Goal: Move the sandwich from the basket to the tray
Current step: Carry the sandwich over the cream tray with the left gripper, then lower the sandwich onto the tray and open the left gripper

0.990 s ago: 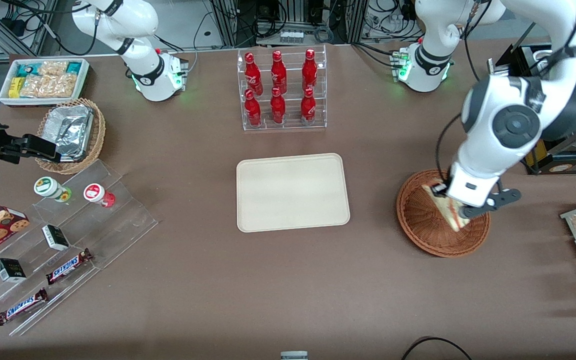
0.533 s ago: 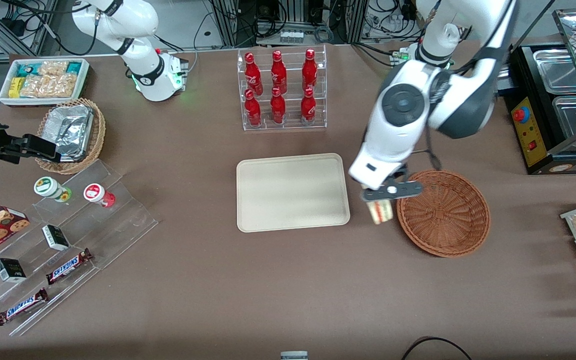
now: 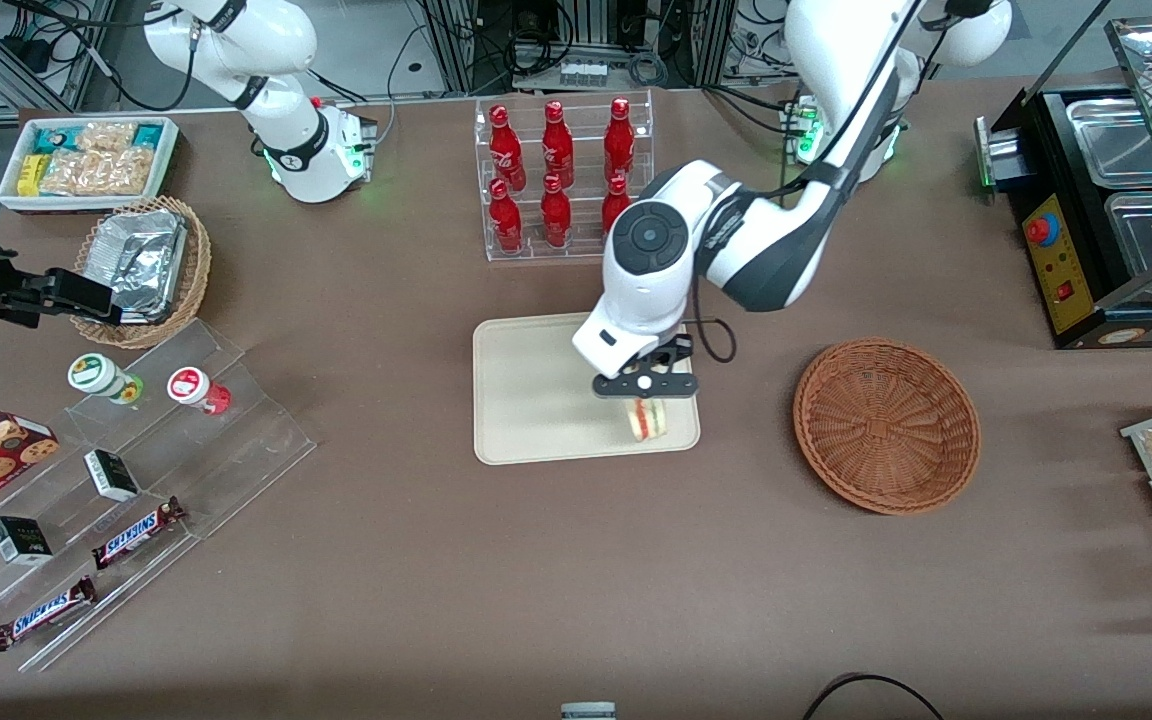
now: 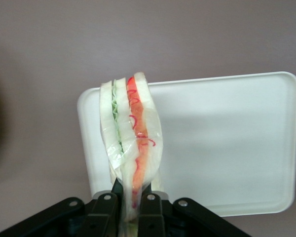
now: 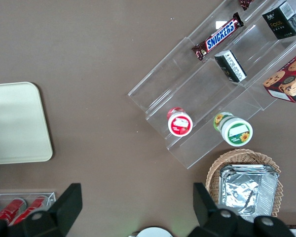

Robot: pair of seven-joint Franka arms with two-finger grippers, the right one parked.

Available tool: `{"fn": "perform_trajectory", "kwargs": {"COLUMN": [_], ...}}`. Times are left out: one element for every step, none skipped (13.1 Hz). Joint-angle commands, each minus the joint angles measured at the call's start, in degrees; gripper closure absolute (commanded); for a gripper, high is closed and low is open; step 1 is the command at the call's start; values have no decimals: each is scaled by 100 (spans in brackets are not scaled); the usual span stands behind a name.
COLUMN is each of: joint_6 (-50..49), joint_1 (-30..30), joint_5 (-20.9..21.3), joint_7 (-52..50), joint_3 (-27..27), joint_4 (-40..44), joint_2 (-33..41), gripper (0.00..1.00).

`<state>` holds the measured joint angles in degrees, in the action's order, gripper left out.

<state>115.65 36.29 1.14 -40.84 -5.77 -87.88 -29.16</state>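
Sandwich [image 4: 131, 148], a triangular wedge of pale white bread with red and green filling, is hanging pinched between the closed fingers of the left arm's black two-finger tool [image 3: 644, 385], its filling edge facing the wrist camera. The tool is hovering above the flat cream-beige rectangular tray [image 3: 536, 390], over the corner nearest the round reddish-brown wicker basket [image 3: 886, 425], which is sitting bare on the brown desk [image 3: 576, 580]. That grip seems meant to carry it steadily for lowering.

Even overhead light, soft shadows, wrist view's edge blurred.
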Motion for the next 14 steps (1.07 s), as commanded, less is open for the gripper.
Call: {"fn": "perform_trajectory", "kwargs": {"joint_6": [229, 369, 562, 738, 940, 1020, 1021, 1030, 1021, 1012, 1021, 1012, 978, 960], "joint_1": [386, 457, 553, 624, 642, 651, 669, 695, 695, 712, 756, 774, 774, 783], "joint_5": [-132, -97, -88, -105, -106, -97, -88, -79, -79, -79, -79, -79, -79, -79], "joint_7": [-169, -309, -398, -468, -504, -513, -504, -487, -487, -487, -487, -460, -408, -399], "joint_3": [85, 85, 85, 85, 85, 85, 85, 85, 85, 85, 85, 85, 76, 76], "joint_4": [227, 253, 254, 245, 236, 210, 175, 122, 104, 87, 0, -36, -45, -97], "joint_2": [-387, -519, -625, -704, -774, -810, -828, -880, -915, -950, -951, -951, -951, -951], "gripper": [100, 100, 100, 100, 100, 100, 100, 100, 100, 100, 100, 100, 100, 99]}}
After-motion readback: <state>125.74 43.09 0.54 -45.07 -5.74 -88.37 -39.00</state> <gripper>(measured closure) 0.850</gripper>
